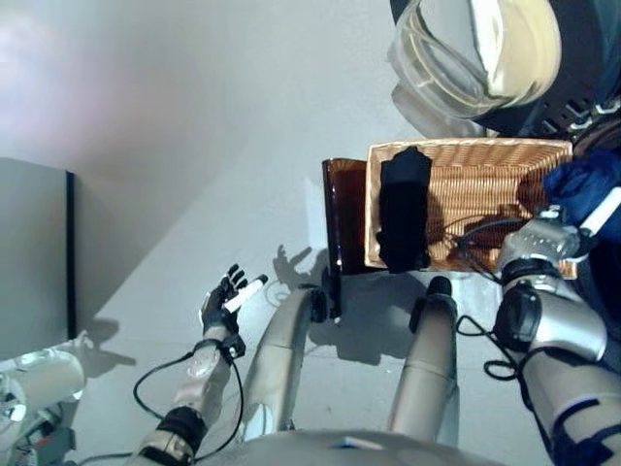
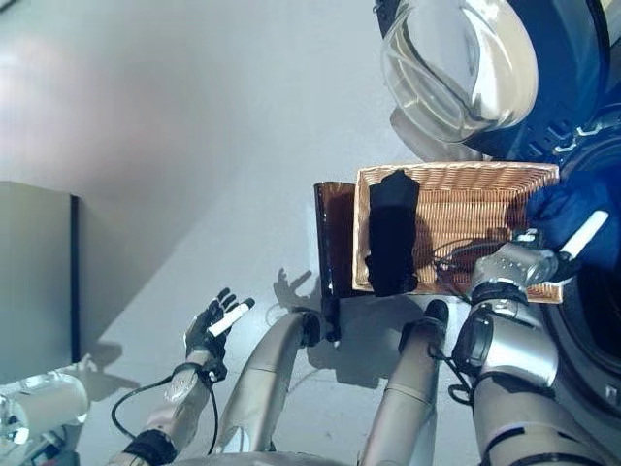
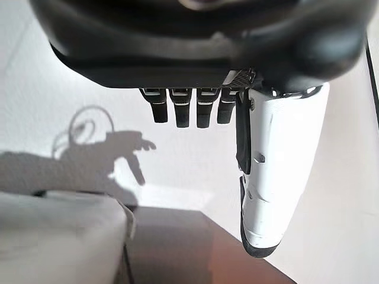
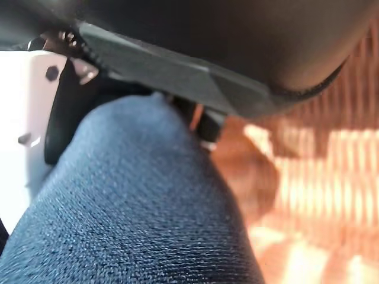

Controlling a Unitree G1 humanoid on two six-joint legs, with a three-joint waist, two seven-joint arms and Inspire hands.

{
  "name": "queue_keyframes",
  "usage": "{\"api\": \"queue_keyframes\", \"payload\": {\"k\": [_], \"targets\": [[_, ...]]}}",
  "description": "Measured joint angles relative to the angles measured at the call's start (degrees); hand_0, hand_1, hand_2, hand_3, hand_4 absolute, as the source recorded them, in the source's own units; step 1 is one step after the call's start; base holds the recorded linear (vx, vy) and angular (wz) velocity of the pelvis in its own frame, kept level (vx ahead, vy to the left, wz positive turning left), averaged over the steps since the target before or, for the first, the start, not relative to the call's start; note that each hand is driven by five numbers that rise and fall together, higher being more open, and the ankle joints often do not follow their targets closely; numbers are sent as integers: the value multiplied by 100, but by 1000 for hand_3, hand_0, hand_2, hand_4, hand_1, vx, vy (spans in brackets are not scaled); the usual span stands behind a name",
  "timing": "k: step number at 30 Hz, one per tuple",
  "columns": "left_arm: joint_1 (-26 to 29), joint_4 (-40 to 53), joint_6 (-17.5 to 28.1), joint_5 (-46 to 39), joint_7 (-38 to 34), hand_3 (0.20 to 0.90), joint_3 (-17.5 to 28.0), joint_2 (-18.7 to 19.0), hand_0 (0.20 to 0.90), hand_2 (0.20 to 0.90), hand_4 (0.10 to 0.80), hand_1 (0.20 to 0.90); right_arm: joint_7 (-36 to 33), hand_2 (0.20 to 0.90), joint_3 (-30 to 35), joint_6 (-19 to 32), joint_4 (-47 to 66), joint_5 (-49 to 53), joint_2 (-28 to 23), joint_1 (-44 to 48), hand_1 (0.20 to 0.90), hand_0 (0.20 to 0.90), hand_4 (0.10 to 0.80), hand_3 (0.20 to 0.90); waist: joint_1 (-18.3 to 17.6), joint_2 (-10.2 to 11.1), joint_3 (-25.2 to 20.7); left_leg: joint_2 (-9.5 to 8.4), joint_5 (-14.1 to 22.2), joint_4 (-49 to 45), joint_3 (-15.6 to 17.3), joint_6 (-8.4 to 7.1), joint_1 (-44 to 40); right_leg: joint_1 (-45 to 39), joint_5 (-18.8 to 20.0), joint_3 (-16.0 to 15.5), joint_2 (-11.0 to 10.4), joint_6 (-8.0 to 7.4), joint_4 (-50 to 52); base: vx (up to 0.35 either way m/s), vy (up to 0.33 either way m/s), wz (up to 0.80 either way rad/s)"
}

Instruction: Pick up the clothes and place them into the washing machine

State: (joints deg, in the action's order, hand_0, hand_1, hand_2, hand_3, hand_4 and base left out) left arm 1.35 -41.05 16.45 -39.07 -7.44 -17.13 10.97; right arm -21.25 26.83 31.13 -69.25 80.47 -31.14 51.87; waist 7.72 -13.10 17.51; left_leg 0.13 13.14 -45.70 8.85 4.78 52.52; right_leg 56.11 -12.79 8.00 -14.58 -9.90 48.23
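Two garments are what you have to deal with here. The blue cloth (image 1: pixel 594 189) is dark denim-like fabric with a visible woven grain, bunched up in your right hand (image 2: pixel 543 248) over the right end of the basket (image 1: pixel 485 155); the right wrist view shows the fabric pressed tight against the palm with the white thumb beside it, so the hand is clenched on it. The black garment (image 1: pixel 403 209) is a plain dark piece lying draped over the left part of the basket, hanging across its near rim.

The basket is woven wicker, light brown, and sits on a dark brown stand (image 1: pixel 344 218). Just beyond it you see the washing machine (image 2: pixel 572 58) with its round glass door (image 2: pixel 456 63) swung open.

Your left hand (image 1: pixel 225 296) hangs low on the left, well apart from the basket, fingers straight and relaxed, holding nothing.

The floor (image 1: pixel 194 126) is smooth pale grey. A grey cabinet (image 1: pixel 34 252) stands at the left edge
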Motion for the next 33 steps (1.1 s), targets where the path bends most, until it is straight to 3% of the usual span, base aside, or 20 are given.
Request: {"api": "queue_keyframes", "payload": {"k": [12,23,32,33], "targets": [[9,-103,-2,2,4,900,-149,-127,900,900,800,900,-527,200,605,401,-24,212,-400,-153,200,200,300,200,-83,-78,-171,-8,8,-12,40,-7,8,48,-5,69,33,6,29,0,1,-1],[-103,-114,-1,1,-7,900,-144,-130,900,900,800,900,-776,200,640,532,140,-43,-1337,-104,200,200,300,200,-94,-61,-410,-6,6,-44,34,-6,207,238,2,75,46,-2,49,0,0,1],[-108,-110,1,-1,-18,900,-137,-132,900,900,800,900,-928,200,519,662,483,-116,-1305,-117,200,200,300,200,-223,-28,-387,7,10,-48,35,-5,225,251,1,77,68,-2,29,0,0,0],[-108,-109,1,-1,-24,900,-137,-132,900,900,800,900,-936,488,519,662,483,-116,-1305,-116,488,488,506,488,-226,-19,-380,8,15,-55,35,-2,227,251,1,77,68,-3,30,0,0,0]]}}
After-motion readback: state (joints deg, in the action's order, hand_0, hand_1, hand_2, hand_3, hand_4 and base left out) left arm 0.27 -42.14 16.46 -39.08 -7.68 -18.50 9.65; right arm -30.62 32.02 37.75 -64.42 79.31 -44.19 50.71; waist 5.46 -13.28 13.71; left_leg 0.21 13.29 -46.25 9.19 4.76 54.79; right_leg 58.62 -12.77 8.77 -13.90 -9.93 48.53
